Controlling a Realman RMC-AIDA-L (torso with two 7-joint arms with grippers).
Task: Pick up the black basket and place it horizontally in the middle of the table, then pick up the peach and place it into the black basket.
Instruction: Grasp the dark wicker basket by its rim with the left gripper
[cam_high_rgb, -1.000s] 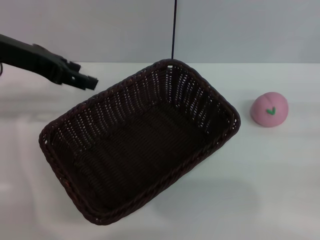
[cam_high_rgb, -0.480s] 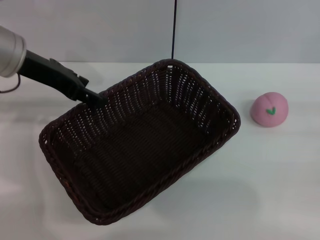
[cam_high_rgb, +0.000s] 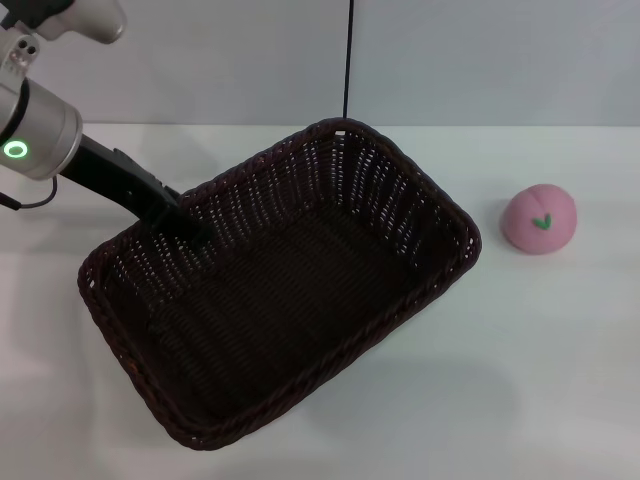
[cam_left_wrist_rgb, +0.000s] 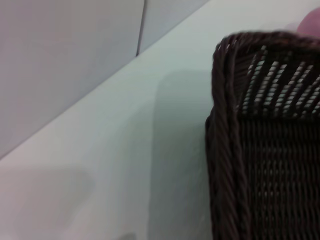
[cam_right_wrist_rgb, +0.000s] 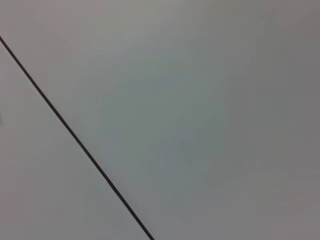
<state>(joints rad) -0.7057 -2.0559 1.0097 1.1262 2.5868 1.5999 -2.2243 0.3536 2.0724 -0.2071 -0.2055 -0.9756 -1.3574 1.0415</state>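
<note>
The dark brown-black rectangular woven wicker basket (cam_high_rgb: 275, 290) sits skewed on the plain white desk (cam_high_rgb: 540, 370), long axis running roughly 8 to 2 o'clock in the head view, so step 1 (grab it, set it horizontal mid-desk) looks not yet done. Left hand (cam_high_rgb: 195, 230) is at the basket's 10 o'clock long rim, tip right at or just over the braided edge; can't tell whether its fingers are spread or pinched on the rim, since they blend w/ the dark weave, and the left wrist view only shows a basket corner (cam_left_wrist_rgb: 250, 145) and bare desk beside it. Right hand isn't in view; its wrist cam sees only blank wall. The small round pink toy peach (cam_high_rgb: 539, 218) w/ green leaf mark lies at 3 o'clock of the basket, apart from it, near its right corner. To do this well, imo: straddle the rim w/ one finger inside and one outside, close firmly before lifting, since open weave can flex. Rotate clockwise w/o sweeping the right corner into the peach.
</note>
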